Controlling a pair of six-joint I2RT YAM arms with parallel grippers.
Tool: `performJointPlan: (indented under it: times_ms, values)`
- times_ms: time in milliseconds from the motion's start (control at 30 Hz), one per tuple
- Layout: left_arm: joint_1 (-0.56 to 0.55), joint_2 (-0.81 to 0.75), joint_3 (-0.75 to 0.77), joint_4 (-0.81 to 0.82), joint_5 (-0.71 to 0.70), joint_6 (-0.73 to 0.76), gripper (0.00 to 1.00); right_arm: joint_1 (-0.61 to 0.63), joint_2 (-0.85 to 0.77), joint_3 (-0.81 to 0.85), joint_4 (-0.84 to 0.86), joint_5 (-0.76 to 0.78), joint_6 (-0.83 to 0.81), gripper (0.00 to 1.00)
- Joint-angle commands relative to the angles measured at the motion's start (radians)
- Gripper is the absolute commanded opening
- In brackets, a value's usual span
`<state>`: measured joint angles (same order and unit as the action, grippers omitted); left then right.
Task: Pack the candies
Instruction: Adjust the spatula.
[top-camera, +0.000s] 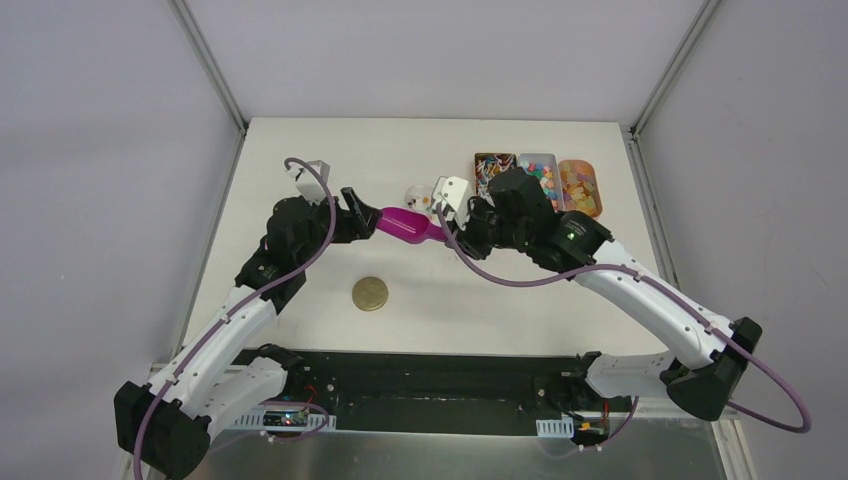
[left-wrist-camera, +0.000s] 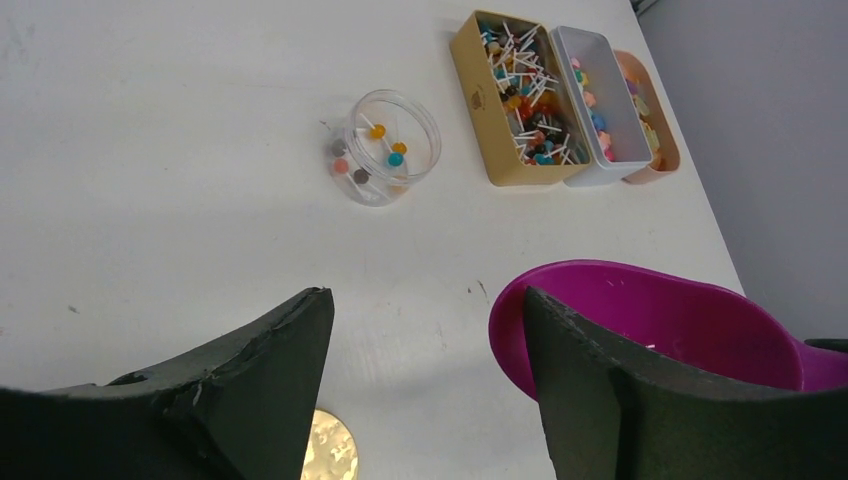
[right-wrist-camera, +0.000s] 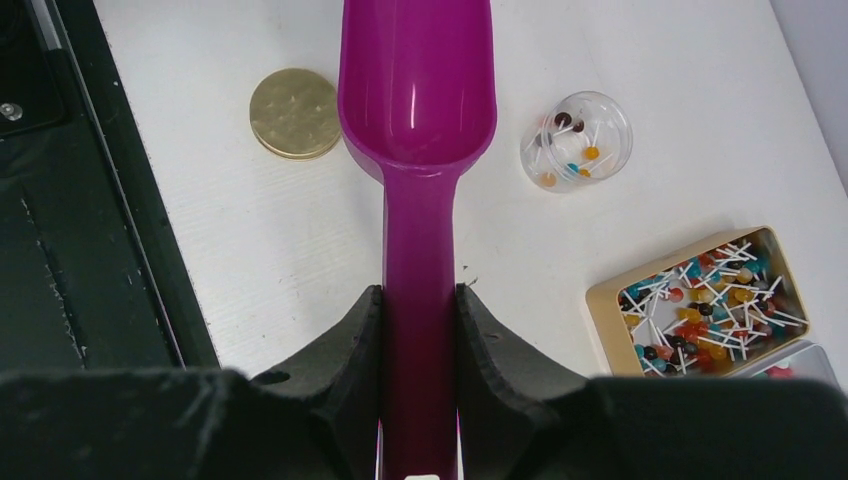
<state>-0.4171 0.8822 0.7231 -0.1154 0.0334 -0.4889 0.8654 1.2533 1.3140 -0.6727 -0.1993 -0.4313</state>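
The candies lie in three trays at the back right: a gold tin (top-camera: 493, 168) of mixed dark and bright ones on white sticks (left-wrist-camera: 520, 95), a white tray (top-camera: 540, 175) of pastel pieces (left-wrist-camera: 590, 100) and an orange tray (top-camera: 580, 187) of amber ones. A few candies sit in a clear round jar (top-camera: 418, 198) (left-wrist-camera: 385, 145) (right-wrist-camera: 576, 140). My right gripper (right-wrist-camera: 420, 300) (top-camera: 447, 232) is shut on the handle of the magenta scoop (right-wrist-camera: 418, 80) (top-camera: 405, 225), whose bowl looks empty. My left gripper (left-wrist-camera: 425, 300) (top-camera: 362, 212) is open, its right finger next to the scoop's bowl (left-wrist-camera: 660, 320).
The round gold lid (top-camera: 370, 293) (right-wrist-camera: 294, 112) (left-wrist-camera: 330, 450) lies flat on the white table between the arms. The black base rail (top-camera: 430, 380) runs along the near edge. Grey walls enclose the table on three sides.
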Motion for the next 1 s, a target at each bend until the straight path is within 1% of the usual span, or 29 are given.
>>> performJointPlan:
  times_ms: [0, 133, 300, 467, 667, 800, 900, 967]
  values:
    - [0.006, 0.004, 0.006, 0.069, 0.077, -0.01, 0.7, -0.001, -0.067, 0.002, 0.135, -0.021, 0.047, 0.0]
    - [0.006, 0.008, -0.011, 0.069, 0.1, -0.01, 0.65, -0.002, -0.084, -0.004, 0.196, -0.019, 0.078, 0.0]
    - [0.006, 0.018, -0.03, 0.069, 0.125, -0.02, 0.64, -0.003, -0.114, -0.039, 0.289, -0.027, 0.109, 0.0]
    - [0.005, 0.019, -0.034, 0.07, 0.135, -0.019, 0.63, -0.008, -0.115, -0.051, 0.317, -0.046, 0.119, 0.0]
    - [0.005, 0.031, -0.034, 0.069, 0.148, -0.022, 0.63, -0.014, -0.115, -0.061, 0.349, 0.009, 0.146, 0.0]
    - [0.006, 0.021, -0.013, 0.046, 0.123, -0.017, 0.71, -0.028, -0.112, -0.06, 0.33, 0.056, 0.148, 0.0]
    - [0.006, 0.008, 0.028, -0.005, 0.064, 0.008, 0.8, -0.053, -0.103, -0.053, 0.281, 0.097, 0.142, 0.0]
    - [0.006, -0.001, 0.061, -0.041, 0.029, 0.04, 0.84, -0.077, -0.096, -0.047, 0.244, 0.123, 0.14, 0.0]
